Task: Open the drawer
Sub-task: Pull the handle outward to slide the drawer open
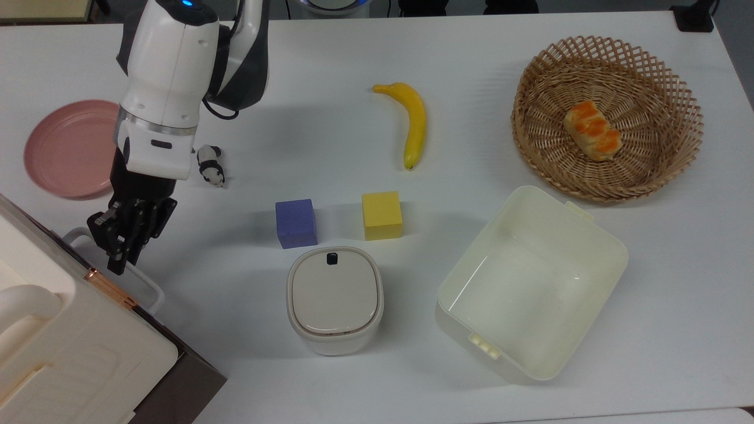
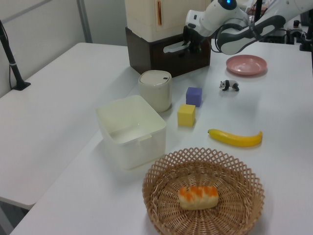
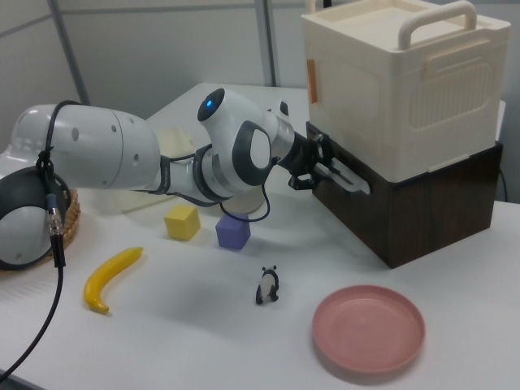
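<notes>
The drawer (image 1: 188, 377) is the dark brown base under a cream cabinet, at the top view's lower left. Its front (image 3: 349, 219) looks flush with the body. A white loop handle (image 1: 147, 285) sticks out from the front toward the table. My gripper (image 1: 118, 262) reaches down onto that handle, with its fingers pressed together on the handle's bar. In the left view the gripper (image 2: 188, 46) sits at the right end of the handle (image 2: 172, 47). The right view shows the gripper (image 3: 323, 172) on the handle (image 3: 351, 180).
A pink plate (image 1: 65, 147) and a toy panda (image 1: 210, 166) lie near my arm. A purple cube (image 1: 296, 222), a yellow cube (image 1: 382, 215) and a lidded cream pot (image 1: 334, 297) stand mid-table. A cream tub (image 1: 612, 253), a banana (image 1: 412, 121) and a basket (image 1: 677, 88) holding bread are further right.
</notes>
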You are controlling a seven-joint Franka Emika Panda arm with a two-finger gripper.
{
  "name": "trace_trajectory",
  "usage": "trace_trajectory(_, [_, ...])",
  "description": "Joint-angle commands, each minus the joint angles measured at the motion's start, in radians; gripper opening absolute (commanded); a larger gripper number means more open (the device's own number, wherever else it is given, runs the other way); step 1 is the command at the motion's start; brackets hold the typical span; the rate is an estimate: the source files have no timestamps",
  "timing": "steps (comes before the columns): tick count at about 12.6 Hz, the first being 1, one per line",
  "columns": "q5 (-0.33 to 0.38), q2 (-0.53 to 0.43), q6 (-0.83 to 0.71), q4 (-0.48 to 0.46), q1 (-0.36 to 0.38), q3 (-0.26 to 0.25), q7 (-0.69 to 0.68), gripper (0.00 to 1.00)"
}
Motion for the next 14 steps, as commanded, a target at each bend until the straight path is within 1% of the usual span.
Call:
trace_trajectory(1, [-0.048, -0.042, 0.010, -0.047, 0.010, -0.007, -0.011, 0.00])
trace_trajectory(4, [-0.046, -0.108, 0.009, -0.136, 0.022, -0.005, -0.001, 0.00])
trace_trajectory(6, [-0.046, -0.176, 0.004, -0.222, 0.045, -0.005, 0.012, 0.00])
trace_trajectory(9, [-0.046, -0.254, 0.001, -0.319, 0.063, -0.005, 0.037, 0.00])
trace_trajectory(11, [-0.046, -0.292, -0.019, -0.363, 0.079, -0.005, 0.049, 0.00])
trace_trajectory(14, [-0.046, -0.320, -0.037, -0.400, 0.094, -0.004, 0.069, 0.00])
